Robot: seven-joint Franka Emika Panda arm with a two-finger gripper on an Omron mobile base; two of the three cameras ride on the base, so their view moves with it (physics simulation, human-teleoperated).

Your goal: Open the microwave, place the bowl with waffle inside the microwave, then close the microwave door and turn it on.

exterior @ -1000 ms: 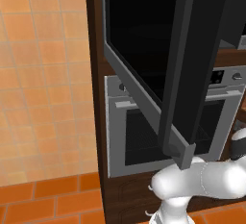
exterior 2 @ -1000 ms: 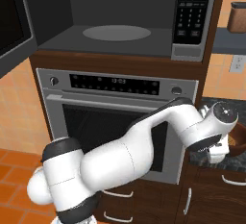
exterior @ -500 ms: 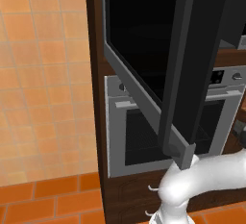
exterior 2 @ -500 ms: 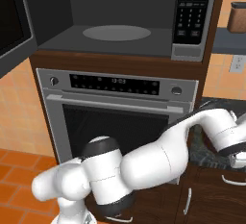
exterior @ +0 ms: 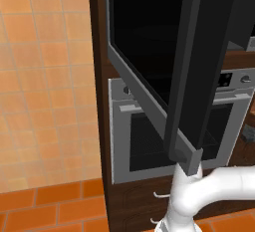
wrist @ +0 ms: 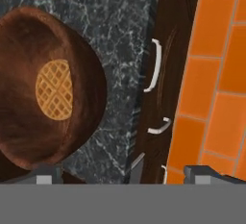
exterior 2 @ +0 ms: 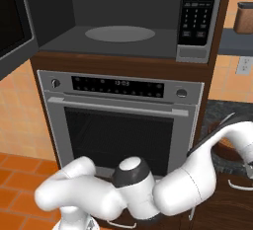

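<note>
Microwave door [exterior: 199, 71]: open, cavity bare. Step: fetching bowl [wrist: 45, 88] with waffle [wrist: 54, 89] from surface [wrist: 120, 50]. Fingers [wrist: 48, 175] spread, empty, offset; next: centre over rim, descend.

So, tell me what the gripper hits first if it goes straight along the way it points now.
Probably the dark marble counter just beside the brown bowl holding the waffle. The open gripper aims near the counter's edge, so depth is unclear.

glossy white rounded arm [exterior 2: 148, 194] segments, dark joint rings
</note>
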